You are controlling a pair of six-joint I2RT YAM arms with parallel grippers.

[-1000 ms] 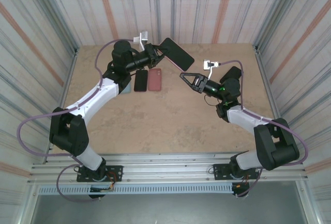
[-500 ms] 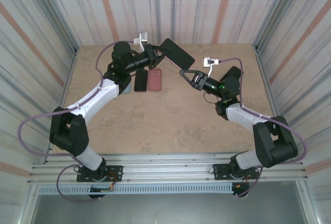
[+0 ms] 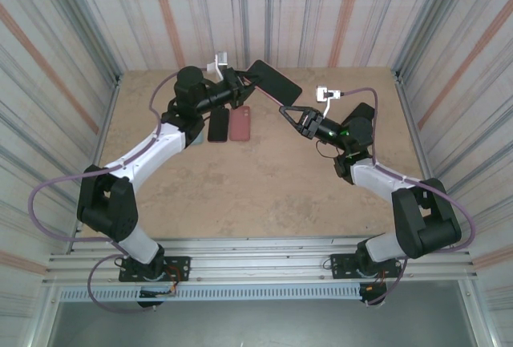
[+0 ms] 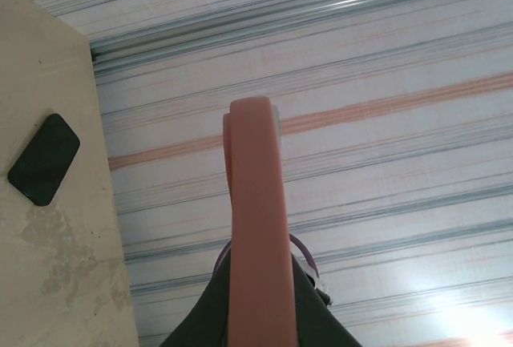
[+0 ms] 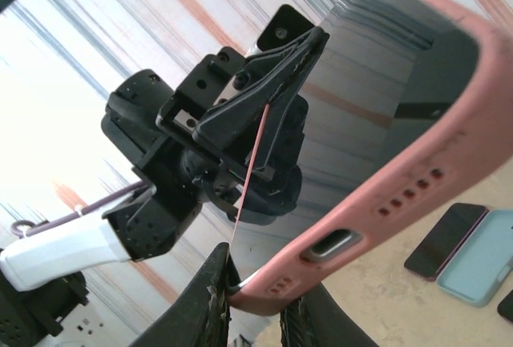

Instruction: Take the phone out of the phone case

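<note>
Below my left fingers (image 3: pixel 247 82), down on the counter (image 3: pixel 264 195), a black slab (image 3: pixel 217 125) and a red slab (image 3: pixel 240 123) lie side by side. They touch nothing I hold, and I take them to be no part of this step.

My left fingers are pressed together on the case (image 4: pixel 256 227) and hold it in the air, well clear of the counter. From the left wrist the case shows edge-on, rising straight out from between those fingers. The phone (image 3: pixel 275 82) sits inside it, fully seated as far as I can see, with the pink rim wrapped around the glass on every side that shows.

To the right, my right fingers (image 5: pixel 255 303) stand narrowly apart on either side of the case's free corner, next to the charging port. One tip looks to be against the rim. I cannot tell whether they have a real bite on it or are only flanking it.

I judge the step in hand to be setting the second grip, with the removal itself not yet begun. The next move calls for my right fingers to catch the soft lip of the case alone, not the glass. They then have to peel that corner back while my left fingers stay firm. If the bite lands on both case and phone, nothing will part. If the phone pops out at once, it could drop to the counter.
</note>
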